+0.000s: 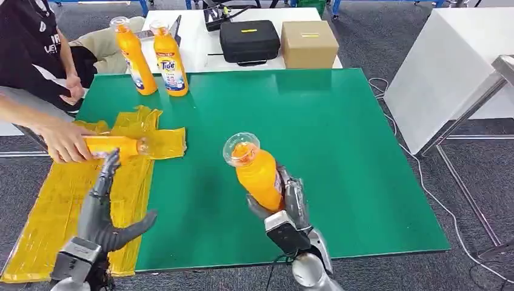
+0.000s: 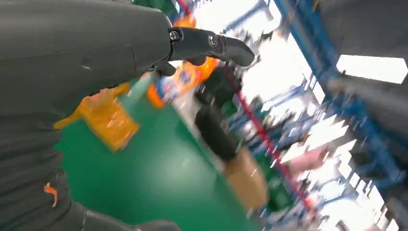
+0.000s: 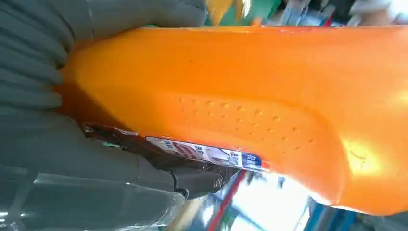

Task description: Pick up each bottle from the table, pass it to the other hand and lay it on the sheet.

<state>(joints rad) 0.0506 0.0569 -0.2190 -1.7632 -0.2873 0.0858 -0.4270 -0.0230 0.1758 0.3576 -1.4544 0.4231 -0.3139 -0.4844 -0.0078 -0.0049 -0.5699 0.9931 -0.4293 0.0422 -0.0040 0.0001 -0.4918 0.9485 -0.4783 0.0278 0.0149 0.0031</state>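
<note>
done: one bottle (image 1: 112, 145) on sheet (image 1: 73, 200), 9 o'clock
right robot hand (image 1: 285, 203): grips bottle (image 1: 257, 173)
left robot hand (image 1: 103, 212): spread, empty
left: handover; two bottles (image 1: 151, 57), 11 o'clock

One orange bottle (image 1: 259, 173) is standing gripped upright beside the yellow sheet (image 1: 73, 200); another (image 1: 115, 145) is lying on it; two (image 1: 154, 57) are standing beyond it.

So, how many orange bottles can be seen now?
4: two upright bottles at the mat's far edge, one lying bottle on the yellow sheet under a person's hand, one held bottle in the right robot hand.
</note>
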